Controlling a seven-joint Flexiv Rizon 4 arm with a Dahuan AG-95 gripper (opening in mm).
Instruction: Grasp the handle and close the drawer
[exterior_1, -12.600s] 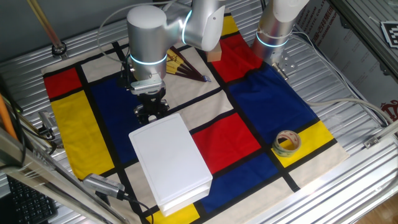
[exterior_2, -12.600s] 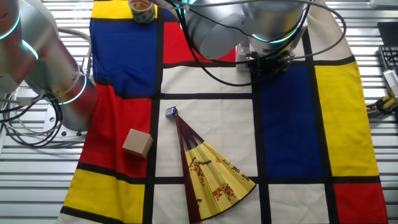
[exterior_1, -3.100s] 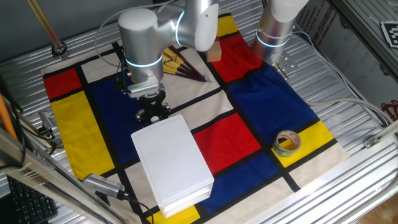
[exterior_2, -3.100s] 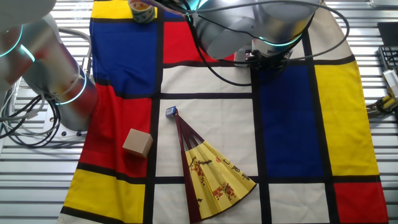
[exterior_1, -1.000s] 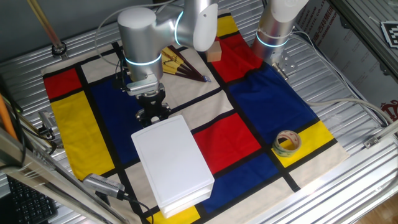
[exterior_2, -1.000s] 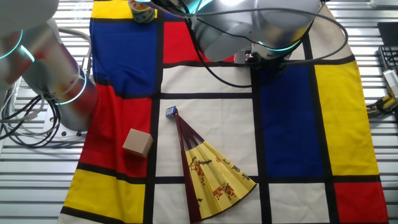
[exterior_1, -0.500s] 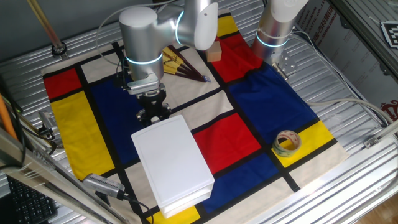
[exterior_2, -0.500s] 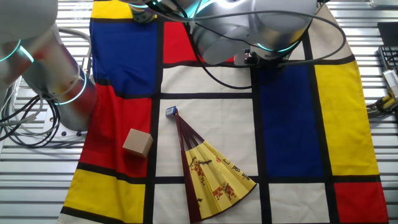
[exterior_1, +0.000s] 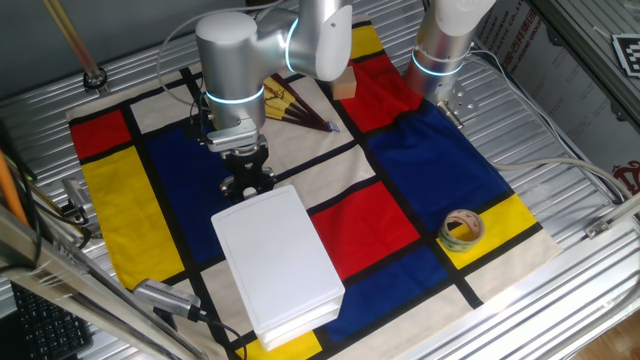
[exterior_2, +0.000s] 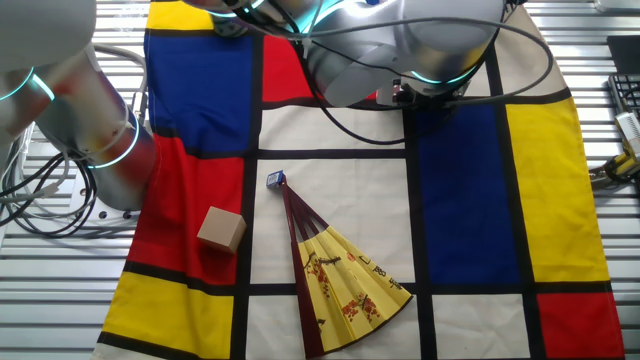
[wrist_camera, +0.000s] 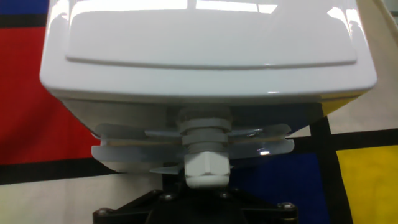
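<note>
The flat white box (exterior_1: 275, 260) lies on the coloured cloth, and it fills the top of the hand view (wrist_camera: 205, 43). The drawer (wrist_camera: 193, 146) shows as a narrow pale rim under the box's front, pushed almost fully in. The handle (wrist_camera: 207, 168), a small white knob, juts from that front. My gripper (exterior_1: 247, 184) stands at the box's far short end. In the hand view my gripper (wrist_camera: 199, 188) has its black fingers (wrist_camera: 171, 194) pressed round the knob's near end. In the other fixed view the arm hides the gripper and the box.
A tan wooden cube (exterior_2: 221, 229) and an open yellow fan (exterior_2: 340, 275) lie on the cloth beyond the gripper. A tape roll (exterior_1: 461, 230) sits at the right. A second arm's base (exterior_1: 440, 50) stands at the back, and metal rails surround the cloth.
Over the last second the arm's upper body has shifted slightly right. The box and gripper stay put. Since the earliest frames the box has slid a little away from the gripper.
</note>
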